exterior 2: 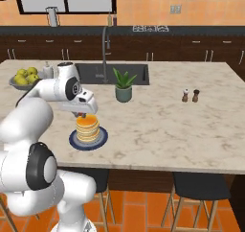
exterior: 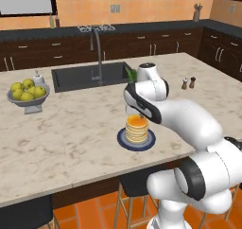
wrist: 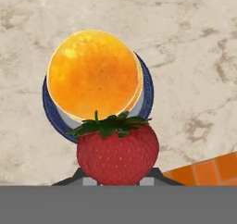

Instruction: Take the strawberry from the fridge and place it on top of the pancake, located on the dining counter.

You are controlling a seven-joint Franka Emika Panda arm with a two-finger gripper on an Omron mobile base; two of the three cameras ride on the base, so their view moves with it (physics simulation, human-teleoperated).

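My gripper point(wrist: 117, 180) is shut on the strawberry point(wrist: 117, 151), a red berry with green leaves held between the two fingertips. Just beyond it lies the pancake point(wrist: 92, 75), a golden stack on a dark blue plate point(wrist: 50, 112). In the right base view the gripper point(exterior 2: 82, 114) hangs just above the near left edge of the pancake point(exterior 2: 87, 128), a little red showing at its tip. The left base view has the hand point(exterior: 133, 110) right over the pancake point(exterior: 136, 128) on the dining counter point(exterior: 71, 138). The fridge is out of view.
A grey bowl of apples point(exterior: 27, 93) stands at the counter's left. The black sink point(exterior: 90, 76) and tall faucet point(exterior: 98, 53) lie behind the plate. A potted plant point(exterior 2: 123, 85) and two shakers point(exterior 2: 190, 96) stand to the right. Stools point(exterior 2: 198, 185) tuck under the near edge.
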